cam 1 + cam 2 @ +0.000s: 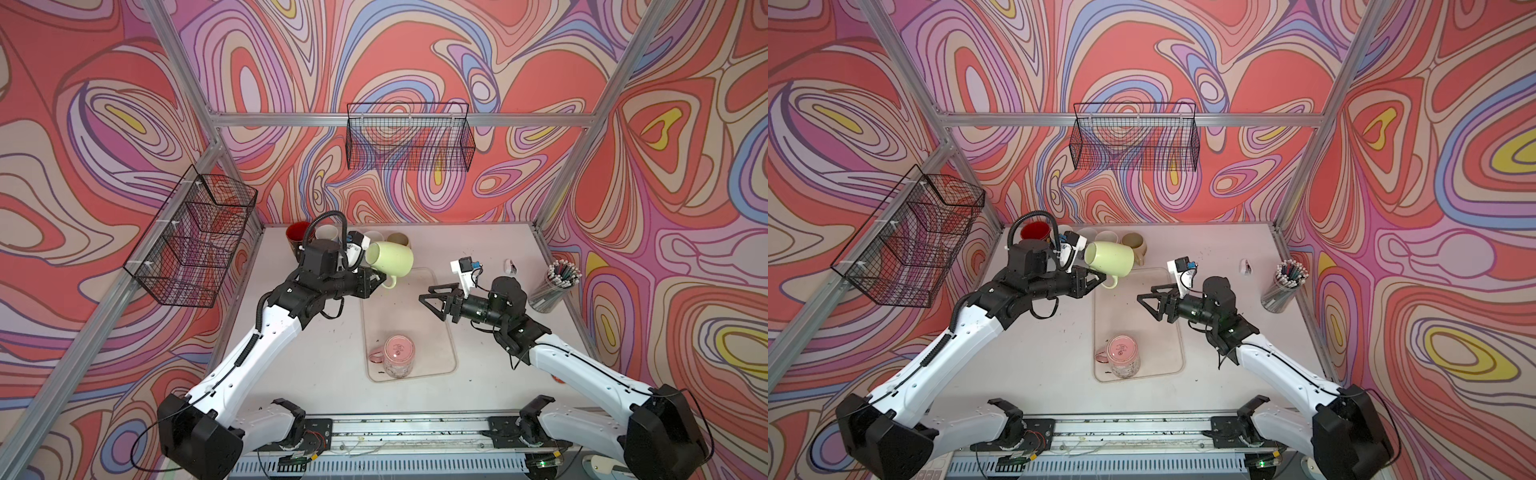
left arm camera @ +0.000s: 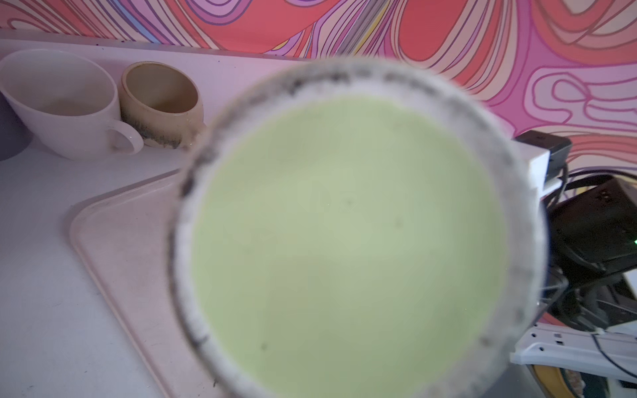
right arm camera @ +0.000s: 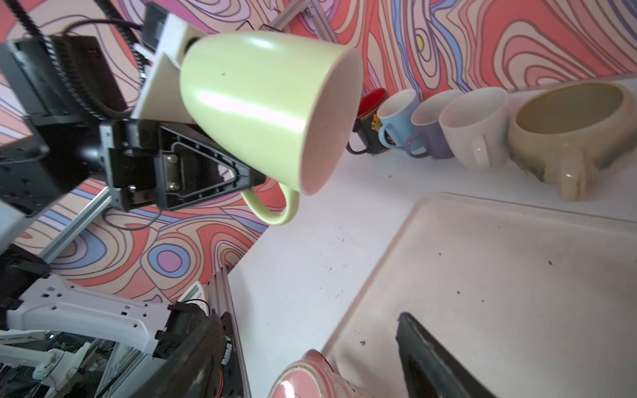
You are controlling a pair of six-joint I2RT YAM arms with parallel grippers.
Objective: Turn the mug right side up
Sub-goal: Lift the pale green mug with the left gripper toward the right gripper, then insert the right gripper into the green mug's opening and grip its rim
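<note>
Green mug half turned
My left hand (image 1: pixel 379 280) grips the green mug (image 1: pixel 390 258) by its handle, clear of the desk (image 1: pixel 316 357), lying sideways, mouth toward my open, empty right hand (image 1: pixel 427 293); tipping it upright and setting it down remain.

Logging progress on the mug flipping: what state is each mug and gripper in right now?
green mug: in the air, on its side.
pink mug: upside down on the tray.
back-row mugs: upright.
left gripper: shut on the green mug's handle.
right gripper: open, empty.
</note>
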